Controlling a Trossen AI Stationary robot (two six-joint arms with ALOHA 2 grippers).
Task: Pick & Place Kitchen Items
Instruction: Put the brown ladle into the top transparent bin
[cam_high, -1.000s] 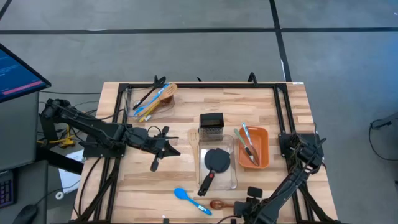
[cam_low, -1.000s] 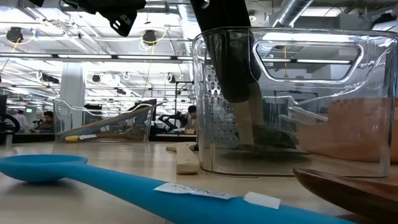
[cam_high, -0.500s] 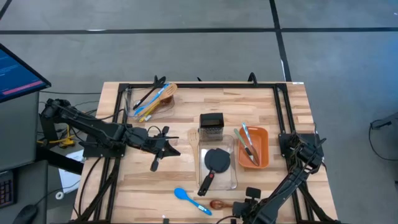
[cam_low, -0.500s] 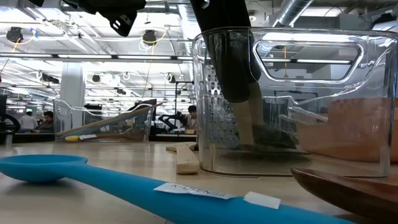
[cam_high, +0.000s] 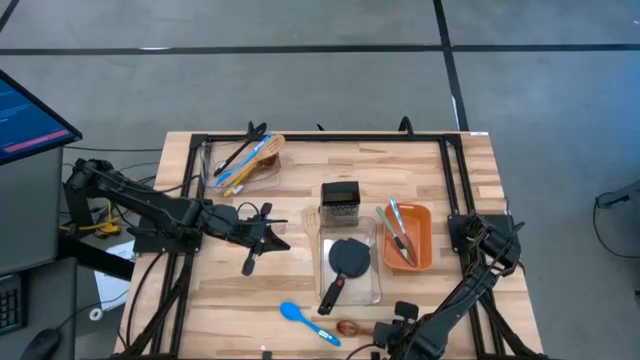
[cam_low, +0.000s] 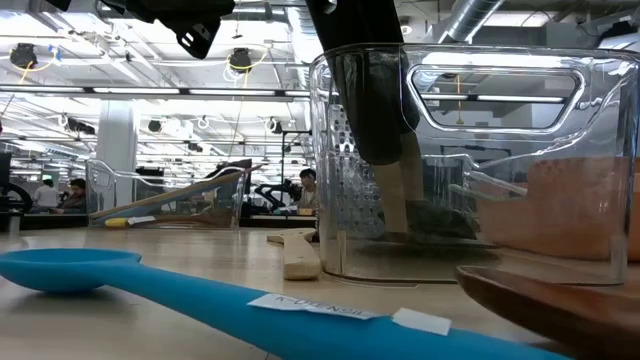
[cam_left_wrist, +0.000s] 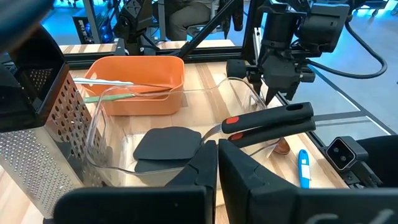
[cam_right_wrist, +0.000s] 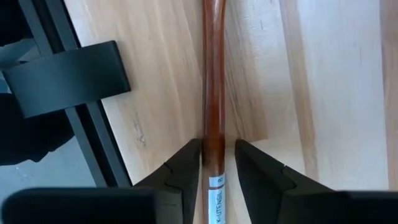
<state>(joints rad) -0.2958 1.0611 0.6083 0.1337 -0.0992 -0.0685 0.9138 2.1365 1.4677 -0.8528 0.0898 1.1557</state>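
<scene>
Wooden and reddish-brown, the spoon (cam_right_wrist: 212, 93) has its handle running straight between my right gripper (cam_right_wrist: 216, 163) fingers, one dark fingertip (cam_right_wrist: 185, 163) on each side of the shaft, and I am still closing on it just above its white label. From overhead, that spoon (cam_high: 349, 327) lies at the table's six o'clock edge, its bowl pointing toward nine o'clock, with my right gripper (cam_high: 398, 322) at its three o'clock end. At table height the bowl (cam_low: 545, 305) fills the near right corner.

At nine o'clock from the wooden spoon lies a blue spoon (cam_high: 305, 319), flat on the wooden table (cam_high: 470, 190) and close beside it without touching. At twelve o'clock from both sits a clear bin (cam_high: 374, 262) holding a black turner (cam_high: 345, 265), whose handle leans out over the bin's near wall. A steel box grater (cam_high: 340, 204) stands at the bin's twelve o'clock side, and an orange tray (cam_high: 421, 240) with two slim utensils sits at its three o'clock.

My left gripper (cam_high: 272, 236) waits at nine o'clock from the bin, fingers together on nothing. Another clear bin (cam_high: 262, 172) at the table's eleven o'clock holds blue, yellow, black and wooden utensils.
</scene>
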